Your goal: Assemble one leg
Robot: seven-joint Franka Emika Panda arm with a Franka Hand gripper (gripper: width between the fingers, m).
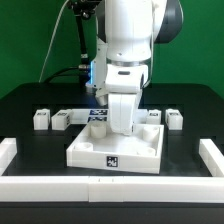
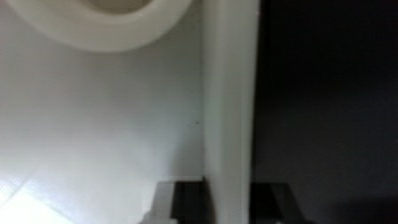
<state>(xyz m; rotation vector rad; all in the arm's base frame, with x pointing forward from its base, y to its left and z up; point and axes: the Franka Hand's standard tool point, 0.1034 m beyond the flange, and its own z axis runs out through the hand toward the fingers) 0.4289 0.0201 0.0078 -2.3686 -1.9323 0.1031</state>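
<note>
The large white square panel (image 1: 118, 147) lies on the black table in front of the arm. My gripper (image 1: 122, 124) is down at the panel's back edge. In the wrist view the two dark fingers (image 2: 189, 203) stand on either side of the panel's upright white rim (image 2: 228, 100), and my gripper (image 2: 231, 186) looks shut on that rim. A round corner socket (image 2: 116, 15) shows on the panel's face. Legs, small white blocks, stand behind the panel: two on the exterior view's left (image 1: 40, 119) (image 1: 62, 118) and two on the right (image 1: 152, 117) (image 1: 175, 119). None is held.
A tagged white piece (image 1: 97, 113) sits just behind the panel, partly hidden by the arm. Low white border walls run along the table's left (image 1: 8, 150), right (image 1: 212, 152) and front (image 1: 110, 184) edges. Green backdrop behind.
</note>
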